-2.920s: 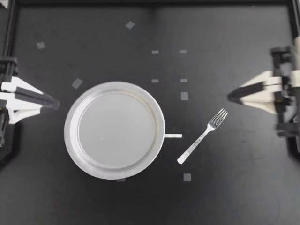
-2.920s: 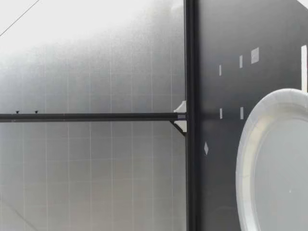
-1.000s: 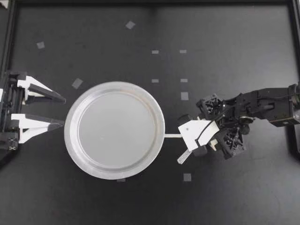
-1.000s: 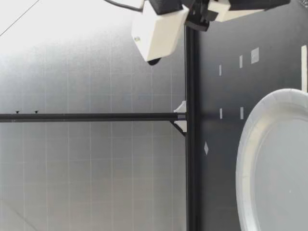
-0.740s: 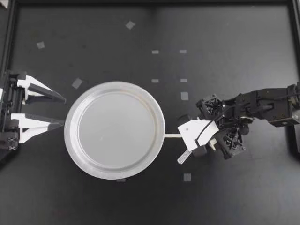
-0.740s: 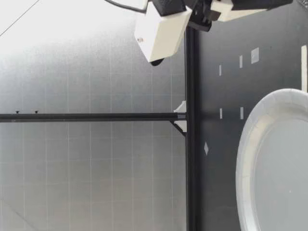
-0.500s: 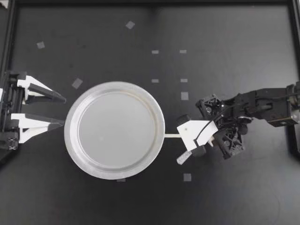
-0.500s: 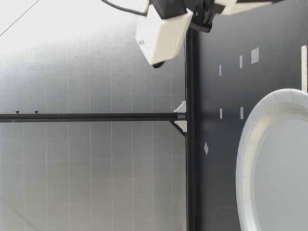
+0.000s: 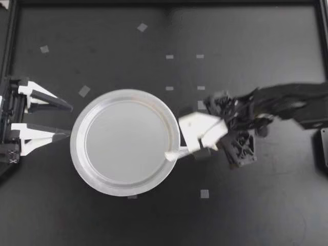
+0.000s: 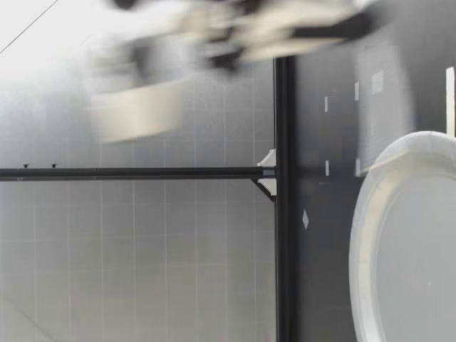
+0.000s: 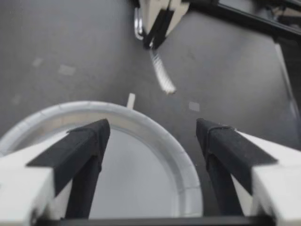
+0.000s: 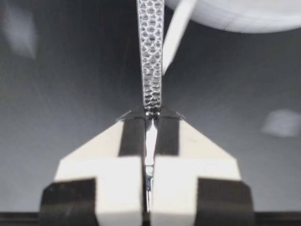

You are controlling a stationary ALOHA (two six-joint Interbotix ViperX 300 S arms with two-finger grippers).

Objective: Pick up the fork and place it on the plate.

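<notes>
The white paper plate [image 9: 82,164] lies mid-table. My right gripper [image 9: 193,146] hangs just beside the plate's right rim, shut on the metal fork [image 9: 172,155], whose handle end reaches over that rim. In the right wrist view the gripper [image 12: 150,115] pinches the fork's neck, and the textured handle [image 12: 150,56] points ahead toward the plate [image 12: 244,14]. At the table's left edge my left gripper [image 9: 60,121] stands open, just off the plate. The left wrist view has its fingers [image 11: 87,150] wide apart over the plate [image 11: 155,134], with the fork [image 11: 162,77] dangling beyond.
Small grey tape squares [image 9: 201,104] dot the black table, and a white tape strip [image 11: 130,100] lies by the plate's right rim. In the low view a blurred arm [image 10: 235,35] passes above the table beside the plate [image 10: 363,235]. A black frame [image 9: 164,2] borders the table.
My right gripper has shut on the fork, lifted it off the table and carried it left, so that the handle end is over the plate's rim. The left arm has come down a little and opened its gripper.
</notes>
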